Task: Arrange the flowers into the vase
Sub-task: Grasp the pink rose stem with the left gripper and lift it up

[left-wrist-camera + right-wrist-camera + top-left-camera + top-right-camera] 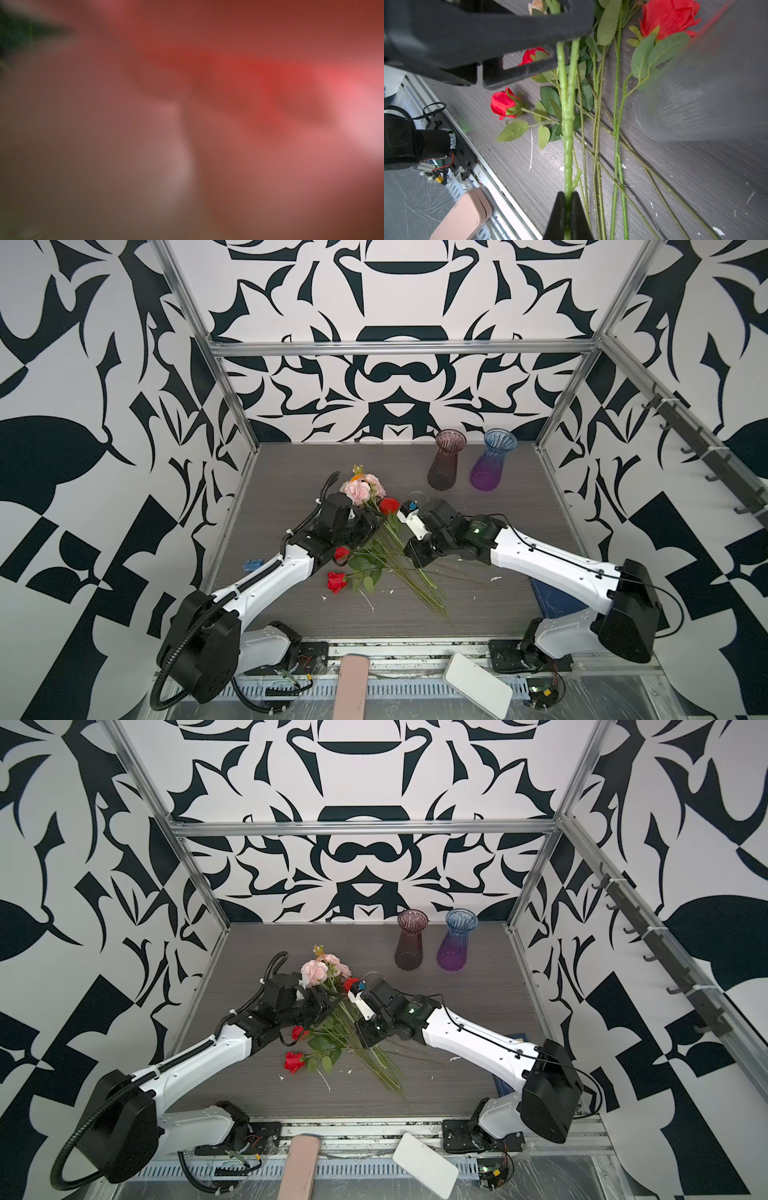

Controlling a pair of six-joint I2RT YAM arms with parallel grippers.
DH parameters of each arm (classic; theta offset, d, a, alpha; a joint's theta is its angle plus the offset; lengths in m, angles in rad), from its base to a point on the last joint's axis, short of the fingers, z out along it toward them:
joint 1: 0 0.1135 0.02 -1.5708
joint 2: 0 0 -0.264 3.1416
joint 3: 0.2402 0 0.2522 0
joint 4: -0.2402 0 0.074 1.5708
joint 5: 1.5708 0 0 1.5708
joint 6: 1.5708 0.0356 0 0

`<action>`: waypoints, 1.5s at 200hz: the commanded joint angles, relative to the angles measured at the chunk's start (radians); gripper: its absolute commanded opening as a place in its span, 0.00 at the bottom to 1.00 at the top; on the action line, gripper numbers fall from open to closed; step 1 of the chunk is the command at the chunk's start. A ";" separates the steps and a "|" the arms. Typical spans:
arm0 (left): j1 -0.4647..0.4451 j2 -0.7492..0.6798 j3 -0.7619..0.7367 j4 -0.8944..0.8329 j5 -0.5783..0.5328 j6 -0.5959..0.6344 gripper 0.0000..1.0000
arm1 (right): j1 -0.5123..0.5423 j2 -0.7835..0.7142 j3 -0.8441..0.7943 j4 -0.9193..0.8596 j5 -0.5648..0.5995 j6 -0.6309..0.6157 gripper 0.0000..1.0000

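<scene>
Where the two arms meet: bunch of artificial green-stemmed roses [382, 551] is found mid-surface, pink heads pointed toward the back, bare stem ends fanned out toward the front edge.
Right tool [568, 204]: closed tight on one thick green stem [568, 128] of that bunch; fingertips are seen pinched onto it in the right wrist view.
Left tool [569, 46]: fingers are seen partly apart at the stems just below the pink heads; whether anything is actually gripped cannot be told.
Left wrist view: only a red-pink blur is shown, nothing readable.
Loose red rose [336, 581]: laid flat on the grey wood-grain surface [519, 497], beside the left forearm.
Second red rose [341, 553]: just behind it, partly hidden by that forearm.
Third red rose [389, 506]: head is seen between the two wrists, next to the bunch.
Vases: smoky-pink ribbed glass vase [446, 464] and blue-to-purple ribbed glass vase [494, 460] are stood upright, side by side, at the back right of the surface, well apart from the bunch; every flower is outside them.
</scene>
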 commanded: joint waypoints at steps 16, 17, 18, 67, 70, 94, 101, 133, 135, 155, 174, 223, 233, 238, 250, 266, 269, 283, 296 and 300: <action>-0.013 0.021 0.023 0.059 0.040 -0.013 0.39 | -0.002 -0.010 0.040 0.017 -0.012 -0.005 0.00; -0.013 0.020 0.023 0.059 0.041 -0.013 0.38 | -0.002 -0.010 0.040 0.017 -0.011 -0.005 0.00; -0.013 0.021 0.023 0.059 0.042 -0.013 0.38 | -0.002 -0.011 0.040 0.017 -0.012 -0.005 0.00; -0.049 0.050 0.039 0.080 0.072 -0.006 0.26 | -0.002 -0.014 0.036 0.024 -0.002 0.003 0.00; -0.051 0.051 0.038 0.083 0.075 -0.007 0.25 | -0.002 -0.015 0.035 0.025 -0.002 0.003 0.00; -0.051 0.041 0.041 0.093 0.093 -0.006 0.11 | -0.002 -0.014 0.036 0.028 0.007 0.006 0.00; -0.052 0.037 0.043 0.088 0.093 -0.004 0.08 | -0.002 -0.015 0.036 0.030 0.011 0.006 0.00; -0.034 -0.034 0.058 0.040 0.078 0.022 0.00 | -0.003 -0.037 0.022 0.026 0.041 0.003 0.37; -0.030 -0.036 0.061 0.036 0.077 0.025 0.00 | -0.003 -0.041 0.021 0.025 0.046 0.002 0.40; 0.023 -0.061 0.095 0.019 0.106 0.039 0.00 | -0.005 -0.100 0.010 -0.016 0.126 -0.041 0.51; 0.085 -0.059 0.164 0.038 0.147 0.068 0.00 | -0.023 -0.198 -0.026 -0.049 0.299 -0.078 0.56; 0.157 0.125 0.672 -0.224 0.164 0.330 0.00 | -0.288 -0.495 -0.269 -0.058 0.232 0.032 0.57; 0.156 0.157 0.749 -0.234 0.140 0.369 0.00 | -0.315 -0.525 -0.308 -0.082 0.217 0.047 0.57; 0.155 0.170 0.774 -0.227 0.130 0.382 0.00 | -0.323 -0.540 -0.325 -0.093 0.216 0.058 0.57; 0.155 0.193 0.814 -0.195 0.106 0.416 0.00 | -0.334 -0.574 -0.367 -0.110 0.221 0.098 0.57; 0.156 0.212 0.840 -0.165 0.064 0.493 0.00 | -0.335 -0.631 -0.435 -0.087 0.218 0.181 0.57; 0.155 0.214 0.843 -0.161 0.055 0.507 0.00 | -0.336 -0.642 -0.450 -0.080 0.217 0.198 0.57; 0.150 0.222 0.838 -0.121 0.036 0.570 0.00 | -0.336 -0.689 -0.509 -0.031 0.210 0.275 0.56; 0.130 0.223 0.829 -0.088 0.019 0.642 0.00 | -0.336 -0.716 -0.548 0.006 0.207 0.328 0.56; 0.121 0.224 0.826 -0.081 0.014 0.667 0.00 | -0.338 -0.721 -0.556 0.012 0.207 0.339 0.56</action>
